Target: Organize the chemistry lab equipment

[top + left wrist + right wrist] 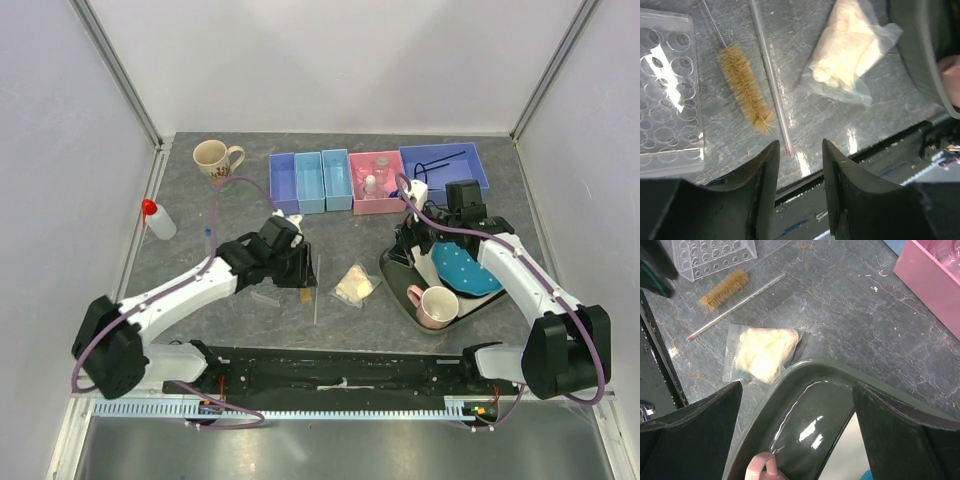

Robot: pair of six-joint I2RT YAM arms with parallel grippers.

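Grey marbled tabletop point(350, 235) looked only partly tidied. Along the far edge, bottles point(371, 183) sat in the pink bin point(376, 207) and the wire ring point(432, 165) in the big blue bin point(480, 170). The brush point(744, 87), thin rod point(771, 80), clear rack point(667, 95) and bag point(845, 55) lay loose mid-table, and the squeeze bottle point(158, 220) lay by the left edge, all unsorted. The left claw point(800, 147) hung open and empty above the rod's tip. The right claw point(797, 387) gaped empty over the tray point(810, 365) rim.

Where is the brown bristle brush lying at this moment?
In the left wrist view, the brush lies on the table between the clear rack on its left and the thin rod on its right.
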